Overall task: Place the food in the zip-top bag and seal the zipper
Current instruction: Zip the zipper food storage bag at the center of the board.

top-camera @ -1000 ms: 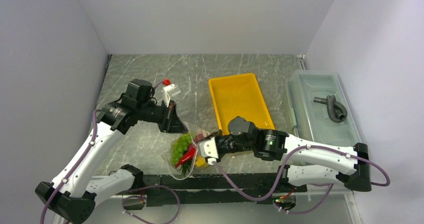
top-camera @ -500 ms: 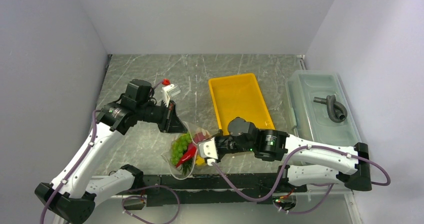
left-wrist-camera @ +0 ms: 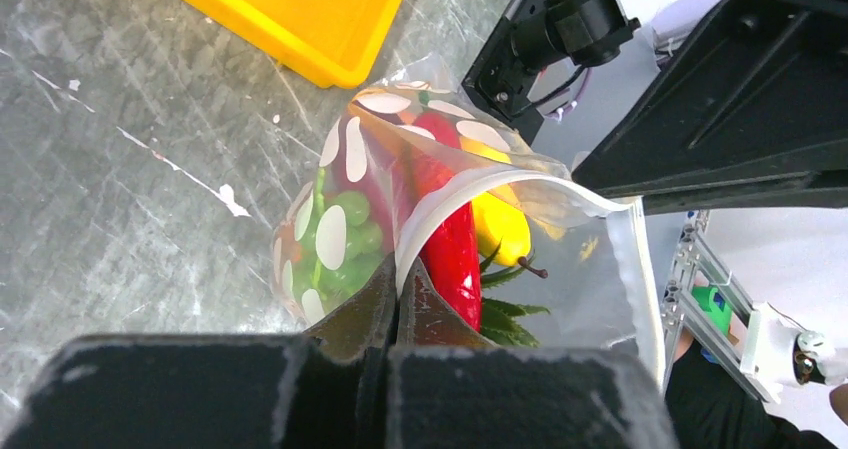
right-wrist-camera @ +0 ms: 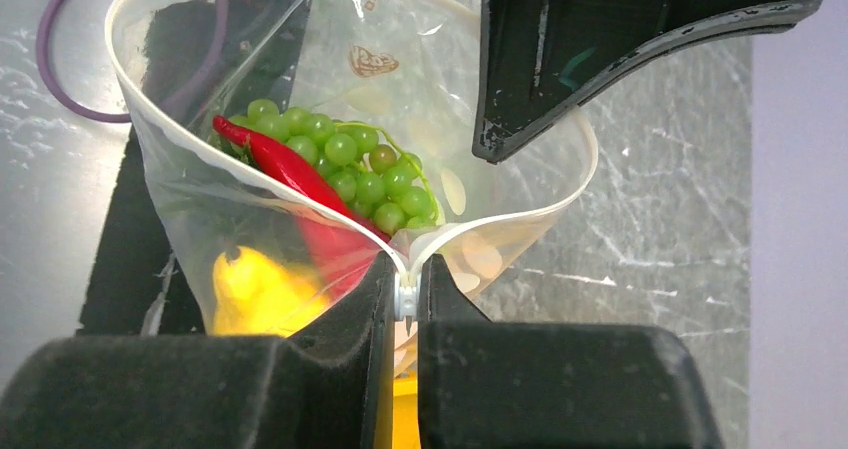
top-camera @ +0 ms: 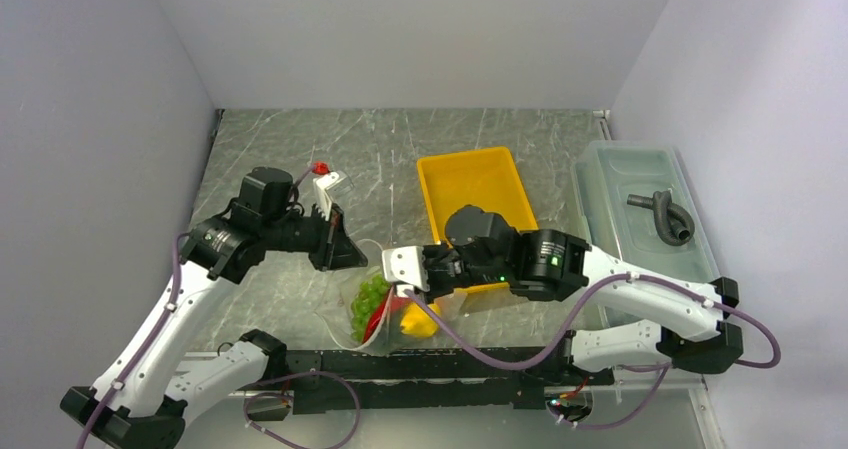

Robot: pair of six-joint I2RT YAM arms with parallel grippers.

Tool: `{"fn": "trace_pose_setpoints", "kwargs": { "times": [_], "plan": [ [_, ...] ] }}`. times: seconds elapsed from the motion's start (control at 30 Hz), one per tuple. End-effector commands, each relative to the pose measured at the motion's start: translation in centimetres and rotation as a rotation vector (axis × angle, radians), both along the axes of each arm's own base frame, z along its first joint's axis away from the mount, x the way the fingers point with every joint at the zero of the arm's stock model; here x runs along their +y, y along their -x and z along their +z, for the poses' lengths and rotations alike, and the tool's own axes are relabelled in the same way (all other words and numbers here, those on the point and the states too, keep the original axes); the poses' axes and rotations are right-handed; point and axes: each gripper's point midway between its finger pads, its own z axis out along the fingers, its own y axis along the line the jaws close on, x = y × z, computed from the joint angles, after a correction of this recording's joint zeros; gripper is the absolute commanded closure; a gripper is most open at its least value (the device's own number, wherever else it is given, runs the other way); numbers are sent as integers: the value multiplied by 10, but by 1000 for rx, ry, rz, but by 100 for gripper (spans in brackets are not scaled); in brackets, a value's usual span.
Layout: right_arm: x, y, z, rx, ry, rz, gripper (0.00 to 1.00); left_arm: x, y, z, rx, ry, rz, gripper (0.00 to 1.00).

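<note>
There is a small brownish emblem (right-wrist-camera: 373,61) on the clear wall of the zip-top bag (right-wrist-camera: 430,79), too blurred to read. One bag, mouth agape, is held between the arms near the worktop's (top-camera: 400,139) front edge. It holds one red chilli (right-wrist-camera: 280,164), one bunch of green grapes (right-wrist-camera: 370,169), one yellow pear (right-wrist-camera: 255,284) and green pineapple leaves (left-wrist-camera: 505,314). The left claw (left-wrist-camera: 395,304) is clamped on the mouth edge, and the right claw (right-wrist-camera: 404,294) pinches the zipper (left-wrist-camera: 520,177). One yellow tray (top-camera: 470,184) and one lidded bin (top-camera: 640,219) stand behind.

Bright, even light, probably overhead; soft shadows. Wrist views: foreground blurred, glare on zip-top bag (right-wrist-camera: 370,69).
</note>
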Motion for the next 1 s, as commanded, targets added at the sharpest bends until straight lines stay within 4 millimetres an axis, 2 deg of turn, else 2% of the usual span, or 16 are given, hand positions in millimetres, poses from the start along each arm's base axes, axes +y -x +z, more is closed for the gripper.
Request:
{"fn": "trace_pose_setpoints", "kwargs": {
  "times": [0.0, 0.27, 0.4, 0.47, 0.53, 0.6, 0.7, 0.83, 0.97],
  "plan": [
    [-8, 0, 10, 104, 79, -94, 100, 0, -1, 10, -63, 22, 6, 100],
    [-27, 11, -8, 284, 308, -197, 100, 7, 1, 18, -110, 16, 39, 95],
    [-33, 15, -11, 320, 348, -219, 100, 11, -1, 23, -144, 14, 64, 86],
    [-38, 14, -12, 323, 357, -236, 100, 15, -2, 27, -168, 8, 85, 76],
    [-43, 16, -12, 331, 368, -246, 100, 19, -1, 32, -197, 4, 101, 61],
    [-45, 17, -9, 336, 354, -246, 100, 20, 3, 41, -230, 20, 91, 49],
    [-44, 23, 1, 356, 321, -224, 100, 18, 13, 57, -284, 80, 53, 36],
    [-41, 27, 9, 382, 317, -209, 100, 11, 26, 77, -351, 171, -25, 27],
    [-41, 28, 10, 390, 320, -211, 100, 6, 37, 87, -423, 234, -109, 23]
  ]
}}
